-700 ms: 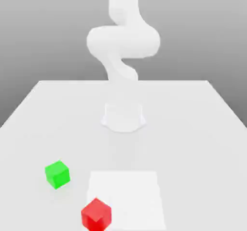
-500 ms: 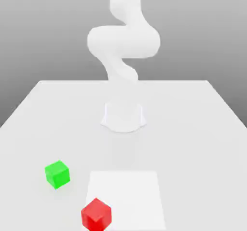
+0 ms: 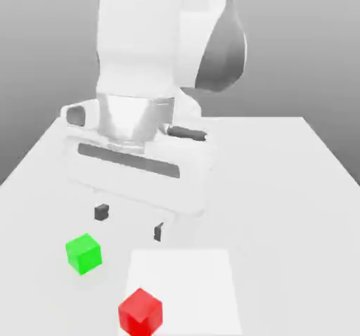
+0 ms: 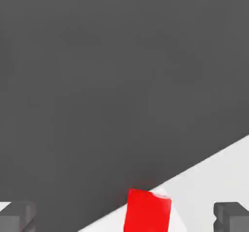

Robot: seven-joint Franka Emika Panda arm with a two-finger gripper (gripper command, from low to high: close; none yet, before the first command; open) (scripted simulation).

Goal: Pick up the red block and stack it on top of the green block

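The red block (image 3: 140,311) rests on the table near the front edge, at the left border of a brighter white patch (image 3: 186,285). The green block (image 3: 84,252) stands apart from it, farther back and toward the exterior view's left. My gripper (image 3: 131,222) hangs open above the table, its two dark fingertips (image 3: 102,212) spread wide, behind the red block and to the right of the green one. In the hand view the red block (image 4: 147,210) shows between the two fingertips (image 4: 17,216) with nothing held.
The white arm and hand body (image 3: 140,152) loom large over the middle of the table (image 3: 281,187). The table's far edge runs behind the arm, and the front edge lies just past the red block.
The arm has swung forward and down from its upright pose at the table's back; the hand now hangs low over the front of the table. Both blocks stay where they were.
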